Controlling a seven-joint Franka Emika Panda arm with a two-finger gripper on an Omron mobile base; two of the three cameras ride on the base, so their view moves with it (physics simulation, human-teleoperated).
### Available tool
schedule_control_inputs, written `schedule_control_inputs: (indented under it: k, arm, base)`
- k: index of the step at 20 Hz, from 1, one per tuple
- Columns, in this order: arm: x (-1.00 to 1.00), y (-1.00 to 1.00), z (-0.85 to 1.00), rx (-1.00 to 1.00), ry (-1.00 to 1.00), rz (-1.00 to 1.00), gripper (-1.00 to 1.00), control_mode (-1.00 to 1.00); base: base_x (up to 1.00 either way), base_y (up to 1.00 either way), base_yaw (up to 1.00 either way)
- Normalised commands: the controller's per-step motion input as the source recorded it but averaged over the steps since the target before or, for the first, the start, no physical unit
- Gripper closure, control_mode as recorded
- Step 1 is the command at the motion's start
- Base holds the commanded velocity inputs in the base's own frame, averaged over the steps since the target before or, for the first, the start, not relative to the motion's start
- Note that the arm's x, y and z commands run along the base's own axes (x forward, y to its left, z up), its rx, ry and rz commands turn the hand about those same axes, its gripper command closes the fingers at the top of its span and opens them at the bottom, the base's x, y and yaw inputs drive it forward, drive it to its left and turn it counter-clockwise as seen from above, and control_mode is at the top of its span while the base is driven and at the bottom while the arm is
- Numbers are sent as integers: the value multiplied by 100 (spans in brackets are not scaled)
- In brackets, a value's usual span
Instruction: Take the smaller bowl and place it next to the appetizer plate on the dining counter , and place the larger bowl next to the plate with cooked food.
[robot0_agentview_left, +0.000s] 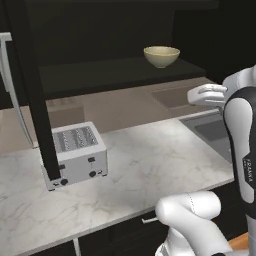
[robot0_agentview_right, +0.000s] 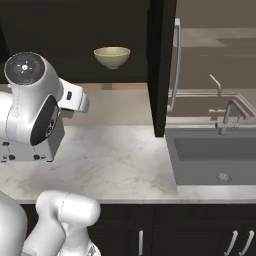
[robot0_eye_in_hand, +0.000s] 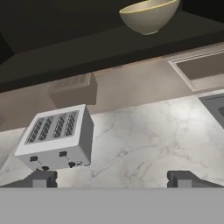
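Left base view, left to right: toaster (robot0_agentview_left: 75, 154) at 9 o'clock on the marble counter (robot0_agentview_left: 150, 165), set behind a dark open cabinet door (robot0_agentview_left: 32, 90); cream bowl (robot0_agentview_left: 161, 56) at 12 o'clock, resting on the dark shelf (robot0_agentview_left: 115, 72) above the counter; white arm at 3 o'clock. Right base view: bowl (robot0_agentview_right: 112, 57) at 11 o'clock, sink (robot0_agentview_right: 215, 160) with faucet (robot0_agentview_right: 230, 117) at 3 o'clock. Hand view: toaster (robot0_eye_in_hand: 57, 138) at 8 o'clock, bowl (robot0_eye_in_hand: 148, 15) at 1 o'clock, gripper (robot0_eye_in_hand: 111, 179) at 6 o'clock, fingertips (robot0_eye_in_hand: 41, 178) spread wide apart, holding nothing, well short of the bowl
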Motion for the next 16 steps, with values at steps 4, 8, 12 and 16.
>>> schedule_control_inputs:
  k: [4, 8, 12, 16]
  arm:
    - [0, 0, 0, 0, 0, 0, -100, 100]
    - [0, 0, 0, 0, 0, 0, -100, 100]
    - [1, 0, 13, 0, -2, -4, -100, -100]
    - [1, 4, 40, 0, -17, -5, -100, -100]
  base:
    - [61, 18, -4]
    - [25, 3, -2]
    - [0, 0, -1]
    - [0, 0, 0]
